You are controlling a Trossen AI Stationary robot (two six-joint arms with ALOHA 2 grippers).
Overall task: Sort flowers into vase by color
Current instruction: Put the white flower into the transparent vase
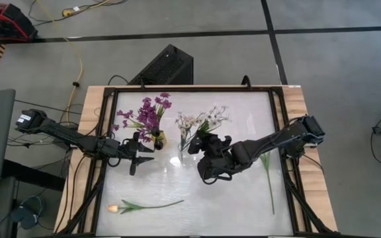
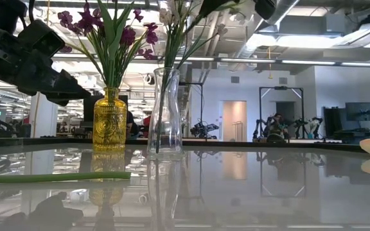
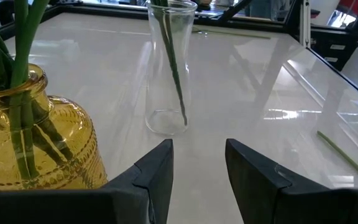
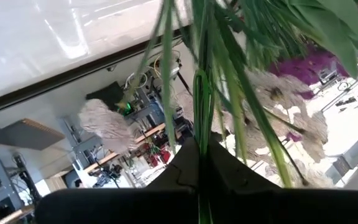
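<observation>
Right gripper point(image 1: 192, 147), centre frame, clenched on a white flower stem point(image 4: 199, 106) already down inside the clear vase point(image 2: 166, 112); left gripper point(image 1: 139, 158) released beside the amber vase point(image 2: 110, 120)

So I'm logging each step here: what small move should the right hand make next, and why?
Probably open and lift away. The right hand is shut on the white flowers, whose stems already reach the bottom of the clear vase. The left hand waits open beside the yellow vase.
</observation>
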